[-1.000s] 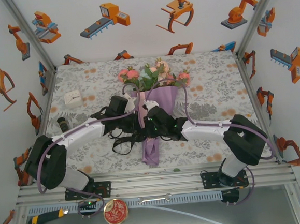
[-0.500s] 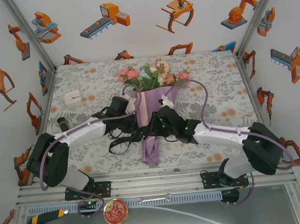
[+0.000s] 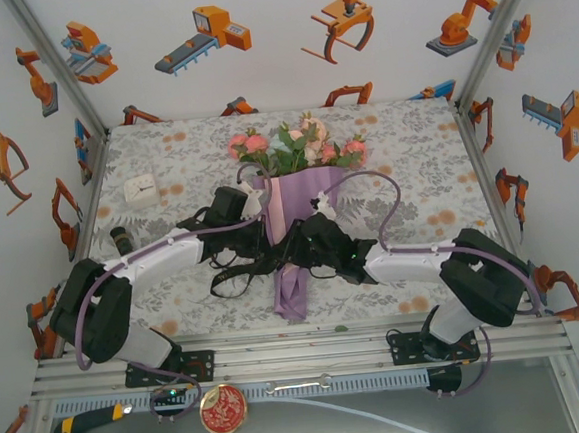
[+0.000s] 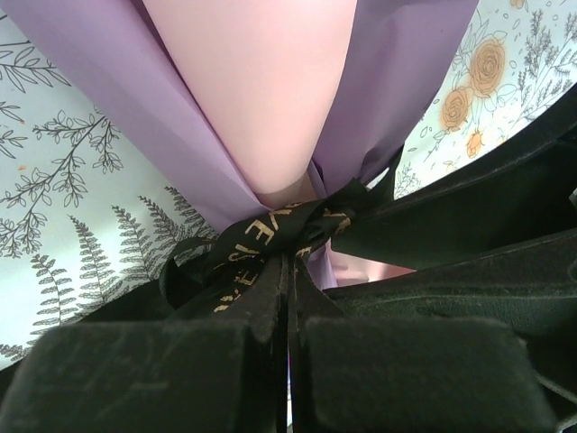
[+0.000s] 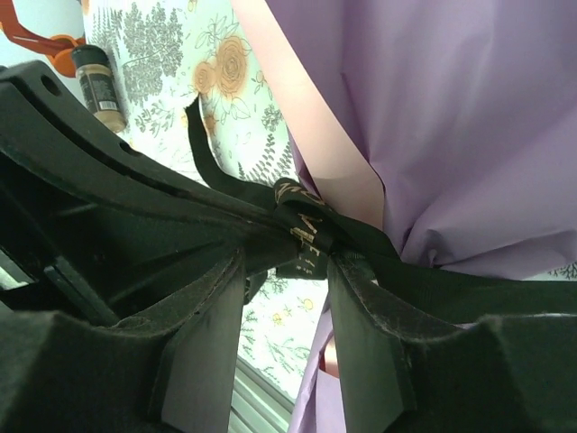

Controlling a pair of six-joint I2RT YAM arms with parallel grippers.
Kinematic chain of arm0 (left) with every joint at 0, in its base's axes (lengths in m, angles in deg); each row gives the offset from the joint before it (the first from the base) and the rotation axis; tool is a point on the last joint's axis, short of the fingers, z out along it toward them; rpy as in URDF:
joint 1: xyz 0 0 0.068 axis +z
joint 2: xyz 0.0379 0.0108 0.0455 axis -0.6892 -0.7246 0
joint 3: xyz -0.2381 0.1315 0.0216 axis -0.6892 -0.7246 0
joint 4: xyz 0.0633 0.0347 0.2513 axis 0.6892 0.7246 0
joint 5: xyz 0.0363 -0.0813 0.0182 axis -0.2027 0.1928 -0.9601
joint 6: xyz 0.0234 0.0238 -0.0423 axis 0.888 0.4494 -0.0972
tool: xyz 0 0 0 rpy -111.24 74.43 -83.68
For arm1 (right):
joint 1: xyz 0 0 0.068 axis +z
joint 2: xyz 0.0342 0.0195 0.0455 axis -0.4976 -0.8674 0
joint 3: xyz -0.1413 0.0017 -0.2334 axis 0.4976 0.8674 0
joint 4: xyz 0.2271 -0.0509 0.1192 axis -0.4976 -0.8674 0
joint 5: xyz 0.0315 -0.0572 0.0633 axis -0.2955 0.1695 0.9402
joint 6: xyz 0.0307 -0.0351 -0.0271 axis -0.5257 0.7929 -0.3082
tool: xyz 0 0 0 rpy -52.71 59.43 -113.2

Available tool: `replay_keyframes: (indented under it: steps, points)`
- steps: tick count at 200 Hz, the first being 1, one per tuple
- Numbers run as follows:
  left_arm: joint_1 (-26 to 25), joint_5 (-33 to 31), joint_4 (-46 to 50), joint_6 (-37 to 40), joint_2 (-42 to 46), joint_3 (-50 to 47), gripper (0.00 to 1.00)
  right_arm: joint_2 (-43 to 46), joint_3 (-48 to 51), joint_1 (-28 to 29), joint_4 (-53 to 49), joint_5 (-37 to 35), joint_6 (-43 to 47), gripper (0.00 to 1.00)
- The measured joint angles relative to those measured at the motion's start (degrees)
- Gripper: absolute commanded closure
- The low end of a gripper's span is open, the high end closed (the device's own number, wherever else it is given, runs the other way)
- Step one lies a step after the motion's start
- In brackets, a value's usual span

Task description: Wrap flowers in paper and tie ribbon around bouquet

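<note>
Left gripper (image 4: 288, 271) is clamping the floppy ribbon (image 4: 257, 242) at its knot on the crushable bouquet (image 3: 303, 190) lying mid table (image 3: 414, 136), blooms facing the far edge, while right gripper (image 5: 287, 271) is sitting jaws apart beside it, so likely best gripping ribbon tails, not the thin paper (image 5: 469, 117).

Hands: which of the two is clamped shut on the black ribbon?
The left hand, its fingers pressed together on the ribbon; the right hand has its fingers apart.
</note>
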Motion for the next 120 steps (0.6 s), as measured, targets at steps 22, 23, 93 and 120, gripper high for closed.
replay_keyframes:
  steps: [22, 23, 93, 120]
  points:
    - [0.00, 0.61, -0.04, 0.02, 0.20, -0.04, 1.00, -0.15, 0.15, 0.00, 0.68, -1.03, 0.00, 0.59]
    - [0.00, 0.66, -0.04, 0.02, 0.20, -0.04, 1.00, -0.17, 0.15, 0.00, 0.68, -1.07, 0.00, 0.59]
    - [0.24, 0.74, -0.11, 0.11, 0.76, -0.13, 1.00, -0.35, 0.15, 0.00, 0.35, -2.80, -0.02, 0.54]
    - [0.35, 1.11, -0.57, 0.24, 0.81, -0.46, 1.00, -0.52, 0.15, 0.00, 0.37, -2.80, -0.22, 0.63]
